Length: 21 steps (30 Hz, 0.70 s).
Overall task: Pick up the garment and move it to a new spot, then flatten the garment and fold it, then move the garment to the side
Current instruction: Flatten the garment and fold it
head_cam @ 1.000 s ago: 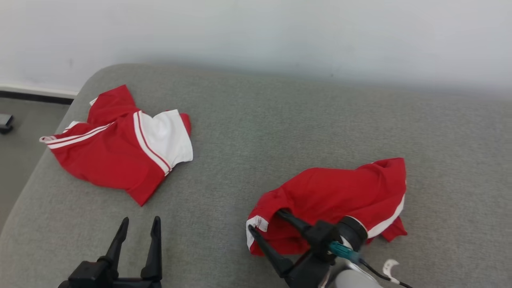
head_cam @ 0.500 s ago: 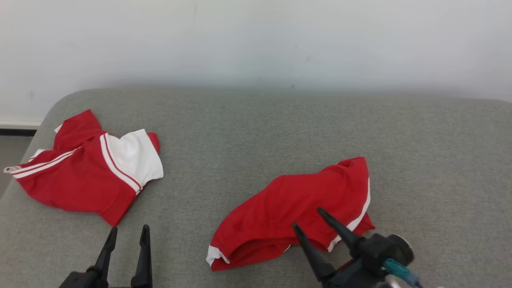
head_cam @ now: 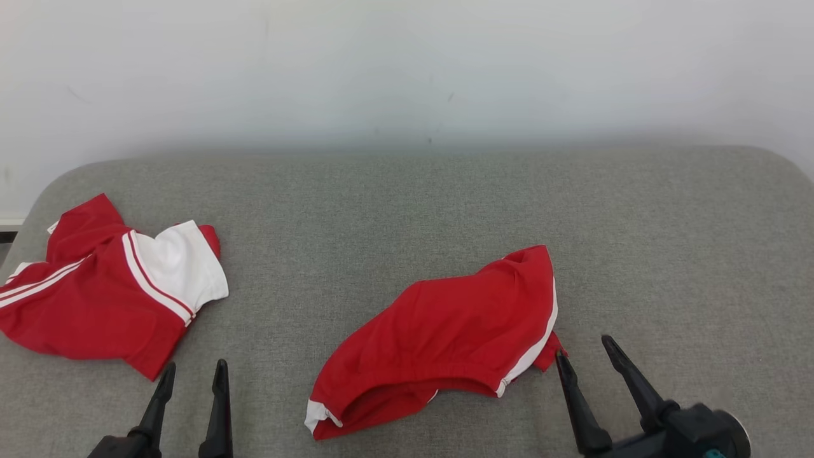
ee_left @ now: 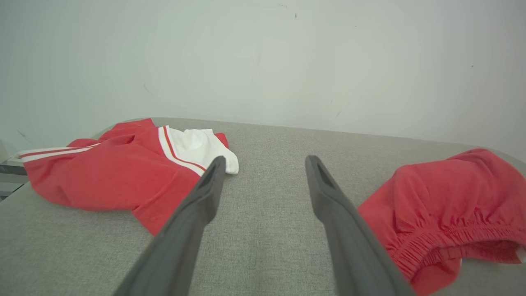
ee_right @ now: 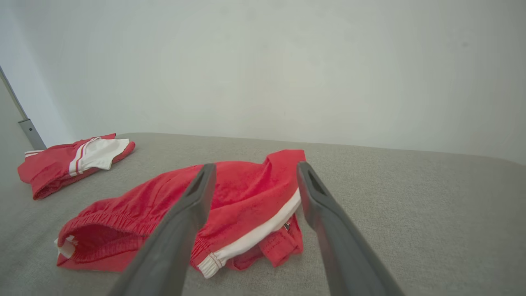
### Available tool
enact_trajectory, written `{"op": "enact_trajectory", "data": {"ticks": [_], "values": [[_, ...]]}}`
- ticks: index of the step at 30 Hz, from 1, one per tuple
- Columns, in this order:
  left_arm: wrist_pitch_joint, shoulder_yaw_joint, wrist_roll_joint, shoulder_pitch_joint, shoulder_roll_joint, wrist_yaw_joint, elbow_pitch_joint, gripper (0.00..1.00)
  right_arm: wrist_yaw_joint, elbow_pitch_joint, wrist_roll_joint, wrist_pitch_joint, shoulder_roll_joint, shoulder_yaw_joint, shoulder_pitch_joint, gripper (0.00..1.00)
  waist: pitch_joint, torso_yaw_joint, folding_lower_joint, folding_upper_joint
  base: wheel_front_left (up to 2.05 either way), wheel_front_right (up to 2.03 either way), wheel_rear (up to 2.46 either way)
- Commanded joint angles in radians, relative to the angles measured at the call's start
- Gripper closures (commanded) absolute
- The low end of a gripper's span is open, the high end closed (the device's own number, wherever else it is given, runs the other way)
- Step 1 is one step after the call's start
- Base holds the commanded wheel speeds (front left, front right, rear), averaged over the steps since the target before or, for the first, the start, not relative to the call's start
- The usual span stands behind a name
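The fingers (head_cam: 219, 407) of the left gripper (head_cam: 195, 366) are standing apart with nothing between them, hanging over the bench's (head_cam: 381, 210) near edge toward its left end. The right gripper (head_cam: 583, 348) is likewise spreading wide and empty by the near edge. The garment (head_cam: 445, 331), red shorts with a white side stripe, is lying crumpled at the middle of the near edge, just beside the right gripper's tips, its waistband gaping open. A second garment (head_cam: 95, 305), red and white, is lying at the left end. The bench, padded in grey woven fabric with rounded corners, is backing onto a plain pale wall (head_cam: 407, 63); a thin grey post (ee_right: 31, 132) is standing beyond its left end.
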Motion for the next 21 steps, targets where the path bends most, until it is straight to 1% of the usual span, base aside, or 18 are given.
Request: {"op": "enact_trajectory", "data": {"ticks": [1,6,13,21], "values": [[-0.003,0.003,0.007,0.013,0.000,0.001,-0.005,0.00,0.001,-0.008,-0.006,0.000,0.007,-0.009,0.020,0.00,0.001,-0.001,0.0001,0.0000,0.00,0.00,0.00],[-0.003,0.006,0.016,0.014,-0.006,0.001,-0.011,0.00,0.001,-0.023,-0.026,0.000,0.023,-0.031,0.053,0.00,0.008,-0.006,0.0001,0.0000,0.00,0.00,0.00],[-0.003,-0.005,0.022,0.013,-0.009,0.001,-0.014,0.00,0.001,-0.023,-0.039,0.000,0.036,-0.039,0.047,0.00,0.011,-0.008,0.0001,0.0000,0.00,0.00,0.00],[-0.003,-0.011,0.023,-0.001,-0.011,0.001,-0.016,0.00,0.001,0.041,-0.041,0.000,0.022,0.000,0.029,0.00,0.018,0.006,0.0001,0.0000,0.00,0.00,0.00]]}}
